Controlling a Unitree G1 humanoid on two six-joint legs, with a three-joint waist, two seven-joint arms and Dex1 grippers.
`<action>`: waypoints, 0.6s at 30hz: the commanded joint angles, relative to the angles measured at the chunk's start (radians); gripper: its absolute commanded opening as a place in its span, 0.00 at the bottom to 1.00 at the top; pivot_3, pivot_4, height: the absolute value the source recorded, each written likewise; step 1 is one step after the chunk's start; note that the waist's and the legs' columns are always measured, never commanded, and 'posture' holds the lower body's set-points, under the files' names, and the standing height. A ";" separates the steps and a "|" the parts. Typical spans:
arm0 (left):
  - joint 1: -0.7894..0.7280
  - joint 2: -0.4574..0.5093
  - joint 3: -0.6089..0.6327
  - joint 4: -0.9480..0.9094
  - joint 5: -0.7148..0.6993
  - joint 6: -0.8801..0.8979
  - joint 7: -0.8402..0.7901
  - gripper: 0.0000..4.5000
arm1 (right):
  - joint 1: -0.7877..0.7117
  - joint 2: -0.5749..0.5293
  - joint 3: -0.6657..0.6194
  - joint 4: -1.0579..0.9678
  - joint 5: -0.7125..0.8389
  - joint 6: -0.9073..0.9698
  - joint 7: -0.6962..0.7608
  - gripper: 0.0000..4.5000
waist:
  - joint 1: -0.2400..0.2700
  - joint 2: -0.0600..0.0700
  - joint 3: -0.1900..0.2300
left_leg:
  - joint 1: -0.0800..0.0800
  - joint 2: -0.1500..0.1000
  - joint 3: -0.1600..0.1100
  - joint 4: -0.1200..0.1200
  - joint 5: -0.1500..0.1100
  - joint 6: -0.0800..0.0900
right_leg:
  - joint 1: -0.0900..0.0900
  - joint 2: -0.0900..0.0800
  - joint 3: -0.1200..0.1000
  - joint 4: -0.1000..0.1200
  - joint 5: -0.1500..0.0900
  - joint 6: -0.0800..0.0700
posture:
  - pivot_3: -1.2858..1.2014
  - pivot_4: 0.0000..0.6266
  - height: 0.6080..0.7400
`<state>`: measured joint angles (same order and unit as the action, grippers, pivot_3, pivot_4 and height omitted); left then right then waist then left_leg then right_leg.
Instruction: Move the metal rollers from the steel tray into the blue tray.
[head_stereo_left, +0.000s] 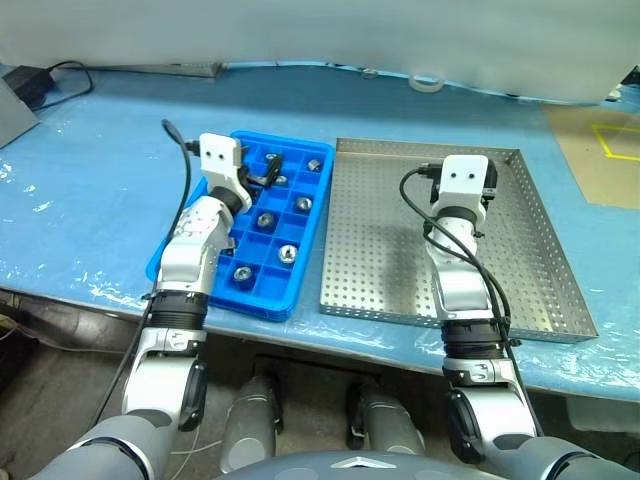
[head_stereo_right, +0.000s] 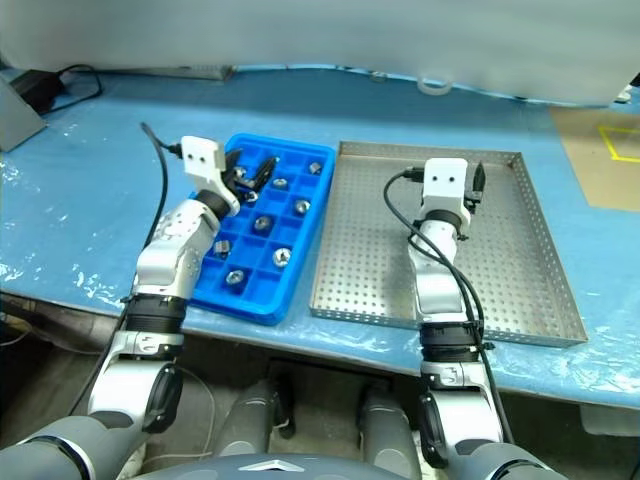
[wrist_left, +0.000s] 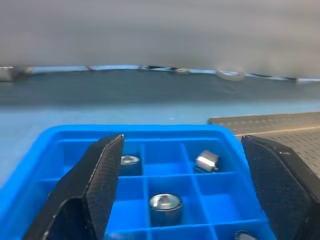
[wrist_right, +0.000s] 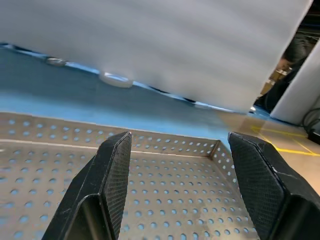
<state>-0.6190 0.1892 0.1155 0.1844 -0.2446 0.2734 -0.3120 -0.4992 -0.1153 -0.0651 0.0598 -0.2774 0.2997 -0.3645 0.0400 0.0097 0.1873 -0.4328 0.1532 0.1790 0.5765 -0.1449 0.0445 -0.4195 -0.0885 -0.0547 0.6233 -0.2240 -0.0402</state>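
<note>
From where I stand the job looks all but finished: the steel tray (head_stereo_left: 540, 255) shows only its bare perforated floor, no roller that I can pick out on it, while the metal rollers (head_stereo_left: 288, 253) sit scattered singly through the square compartments of the blue tray (head_stereo_left: 222, 297) just beside it. The left gripper (head_stereo_right: 248, 172) hangs over the far end of the blue tray with its black fingers (wrist_left: 95, 185) spread wide and nothing between them; through the gap one upright roller and two others can be seen in their cells. The right gripper (wrist_right: 192, 192) hovers above the steel tray, jaws apart and holding nothing. My guess is this is the release-and-clear step after a drop. Next would come a check of the tray's near edge, partly hidden behind the right arm, for a straggler; if none, both arms simply draw back.
</note>
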 joint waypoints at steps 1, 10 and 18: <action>0.032 -0.011 -0.024 -0.089 -0.013 0.031 -0.006 0.89 | -0.004 0.006 0.017 -0.058 -0.020 -0.007 0.004 0.71 | 0.003 0.000 0.000 | 0.000 0.000 0.000 0.000 0.000 0.000 | 0.000 0.000 0.000 0.000 0.000 0.000 | 0.50 0.24 1.00; 0.037 -0.009 -0.047 -0.111 -0.012 0.069 -0.028 0.89 | 0.033 0.032 0.020 -0.102 -0.031 0.023 -0.016 0.71 | -0.002 0.000 0.000 | 0.001 0.000 0.000 0.001 0.001 0.000 | 0.001 0.000 0.000 0.000 0.001 0.000 | 0.47 0.24 1.00; 0.017 -0.015 -0.061 -0.082 -0.009 0.070 -0.047 0.89 | 0.060 0.039 0.012 -0.136 -0.047 0.042 -0.024 0.71 | -0.005 0.000 0.000 | 0.001 0.000 0.000 0.001 0.001 0.000 | 0.001 0.000 0.001 0.000 0.001 0.000 | 0.46 0.24 1.00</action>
<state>-0.5796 0.1716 0.0564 0.1172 -0.2490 0.3531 -0.3535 -0.4427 -0.0759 -0.0463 -0.0309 -0.3091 0.3451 -0.3766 0.0352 0.0097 0.1873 -0.4320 0.1531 0.1792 0.5772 -0.1443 0.0450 -0.4189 -0.0884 -0.0542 0.6236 -0.2230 -0.0401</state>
